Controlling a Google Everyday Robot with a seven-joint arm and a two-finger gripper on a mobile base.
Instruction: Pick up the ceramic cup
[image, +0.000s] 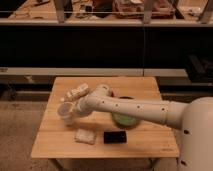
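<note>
Claw (73, 107) sits at the ceramic cup (66, 111) near the wooden tabletop's (55, 142) left edge, touching it; its spread cannot be told. Just behind lies a white bottle (77, 92); a green bowl (125, 119), pale packet (84, 136) and black object (115, 136) are nearby.

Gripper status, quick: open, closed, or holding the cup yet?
Gripper: at the ceramic cup near the table's left edge; whether it grips the cup cannot be told.

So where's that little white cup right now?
The ceramic cup sits near the wooden table's left edge in the camera view, right at the arm's tool, below the white bottle.
</note>
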